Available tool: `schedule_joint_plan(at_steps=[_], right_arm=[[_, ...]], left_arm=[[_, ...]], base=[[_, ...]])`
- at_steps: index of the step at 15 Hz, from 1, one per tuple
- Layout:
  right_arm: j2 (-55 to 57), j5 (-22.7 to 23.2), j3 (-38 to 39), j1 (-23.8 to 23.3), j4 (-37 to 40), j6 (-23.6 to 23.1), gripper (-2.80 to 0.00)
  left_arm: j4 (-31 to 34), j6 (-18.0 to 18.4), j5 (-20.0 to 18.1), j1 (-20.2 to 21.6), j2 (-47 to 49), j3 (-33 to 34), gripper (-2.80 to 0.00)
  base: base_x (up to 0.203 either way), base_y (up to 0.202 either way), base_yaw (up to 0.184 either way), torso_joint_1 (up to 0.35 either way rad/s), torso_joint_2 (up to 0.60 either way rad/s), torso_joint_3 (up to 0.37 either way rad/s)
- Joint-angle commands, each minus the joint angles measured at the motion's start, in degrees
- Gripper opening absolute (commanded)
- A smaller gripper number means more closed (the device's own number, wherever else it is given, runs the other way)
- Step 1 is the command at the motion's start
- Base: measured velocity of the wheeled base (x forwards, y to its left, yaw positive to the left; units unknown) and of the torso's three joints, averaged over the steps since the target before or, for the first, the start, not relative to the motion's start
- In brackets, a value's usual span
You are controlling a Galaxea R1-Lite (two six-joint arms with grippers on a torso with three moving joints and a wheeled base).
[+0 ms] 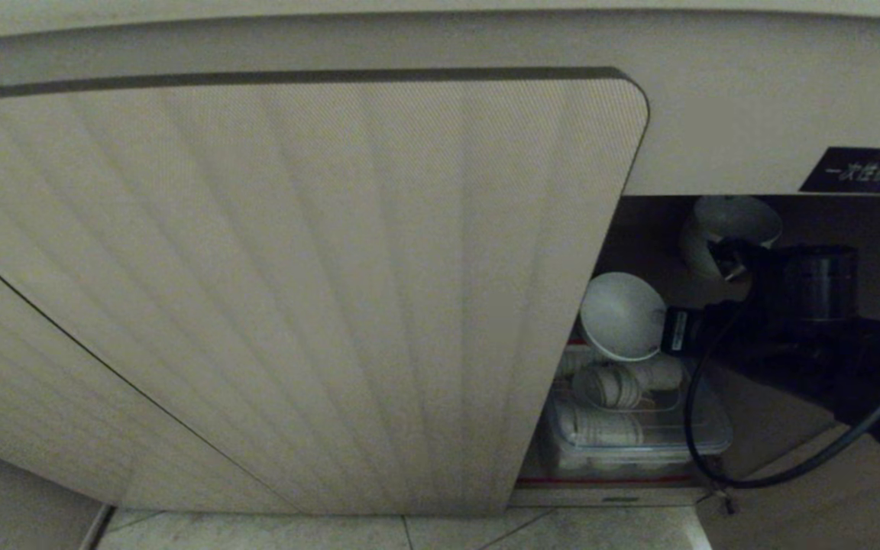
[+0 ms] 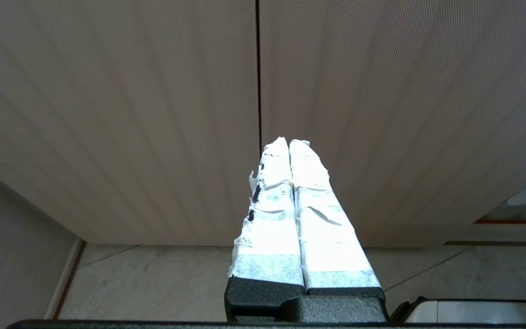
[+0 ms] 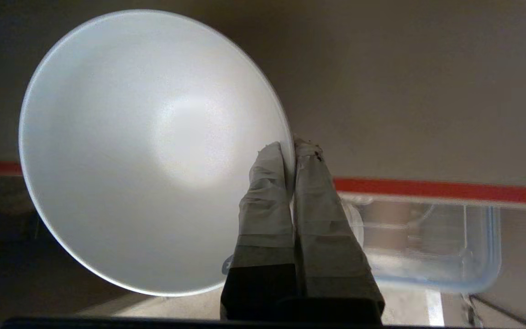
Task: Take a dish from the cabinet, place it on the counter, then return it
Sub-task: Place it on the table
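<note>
Beige, vertically ribbed door panels (image 1: 295, 290) of the low cabinet fill most of the head view, and the nearest one stands across the left side of the opening, hiding whatever lies behind it. To its right the dark cabinet interior (image 1: 822, 221) is open, with a small black label with white characters (image 1: 864, 169) on the pale panel above it. On the red-edged brown shelf (image 1: 608, 481) sits a clear plastic storage box (image 1: 707, 439) holding white bowls laid on their sides. The black right arm reaches in from the right, a black cable (image 1: 715, 458) looping below it. Its right gripper (image 3: 294, 145), with tape-wrapped fingers (image 3: 263, 192), is pinched onto the rim of the small round white ceramic bowl (image 1: 622, 316), one finger inside the rim and one outside. That bowl hangs tipped on edge above the box, inside the opening just beside the door's edge, its hollow facing the wrist camera. The left gripper (image 2: 289, 142) hangs outside in front of the closed doors, its white-taped fingers pressed together on nothing, above the pale tiled floor (image 2: 153, 283).
</note>
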Motion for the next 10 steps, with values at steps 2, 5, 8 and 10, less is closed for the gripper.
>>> schedule_joint_plan(at_steps=[2, 5, 8, 10], right_arm=[[-2.04, -0.06, 1.28, 0.03, 0.93, -0.04, -2.8], [-3.66, -0.02, 3.37, 0.26, 1.01, -0.04, -2.8], [-5.01, 0.05, 4.85, 0.52, 1.04, -0.04, -2.8], [-6.21, 0.13, 6.17, 0.79, 1.06, -0.04, -2.8]], left_arm=[[-0.01, -0.02, -0.02, 0.05, 0.0, 0.01, -2.8], [-0.01, -0.02, 0.02, -0.04, 0.0, 0.01, -2.8], [-0.01, -0.02, 0.03, 0.0, 0.0, 0.01, -2.8], [-0.01, -0.02, 0.0, -0.04, 0.0, 0.01, -2.8]], base=[[0.0, 0.0, 0.0, 0.0, 0.0, 0.0], [0.0, 0.0, 0.0, 0.0, 0.0, 0.0], [0.0, 0.0, 0.0, 0.0, 0.0, 0.0], [0.0, 0.0, 0.0, 0.0, 0.0, 0.0]])
